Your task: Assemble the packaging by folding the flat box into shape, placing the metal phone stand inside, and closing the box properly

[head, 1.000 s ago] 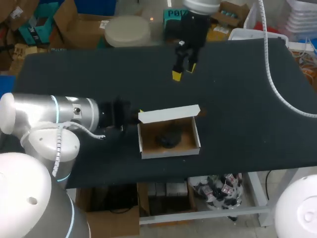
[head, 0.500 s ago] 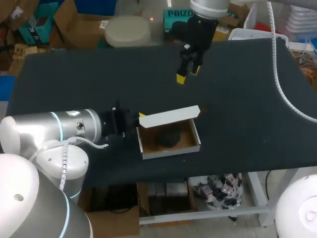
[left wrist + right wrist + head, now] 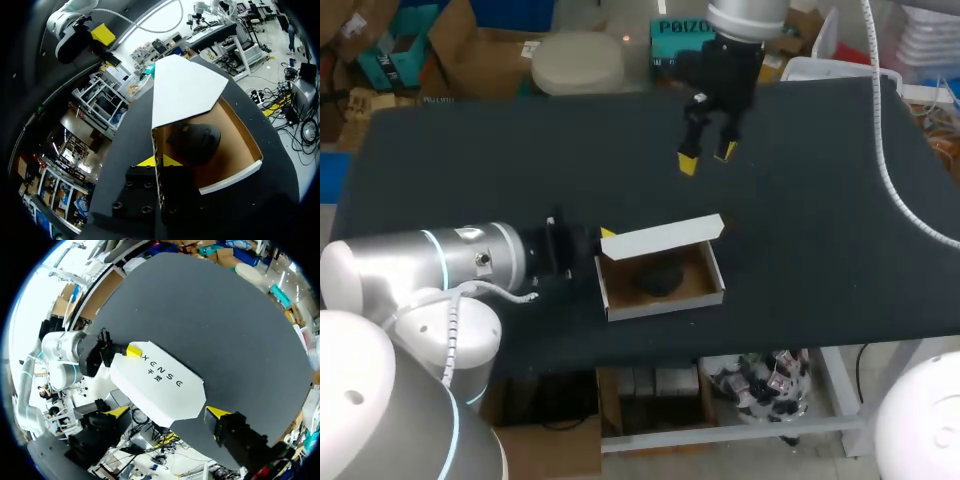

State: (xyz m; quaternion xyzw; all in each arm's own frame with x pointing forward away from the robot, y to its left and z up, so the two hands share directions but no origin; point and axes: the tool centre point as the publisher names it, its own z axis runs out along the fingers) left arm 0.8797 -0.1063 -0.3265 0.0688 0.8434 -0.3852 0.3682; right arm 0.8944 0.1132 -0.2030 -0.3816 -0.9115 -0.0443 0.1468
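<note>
Box (image 3: 665, 306) sits open near the table's front edge, its lid's left end pinched between the L gripper's (image 3: 160, 161) yellow tips (one inside, one outside). Lid (image 3: 660, 234) stands tilted up along the far wall. Dark phone stand (image 3: 662, 277) lies inside on the brown floor. R gripper (image 3: 706, 158) hangs w/ fingers apart above the table (image 3: 470, 160), well beyond the box.

White box (image 3: 660, 236) with brown inside, black phone stand (image 3: 660, 278), black table (image 3: 470, 150), yellow-tipped right end effector (image 3: 706, 158).
</note>
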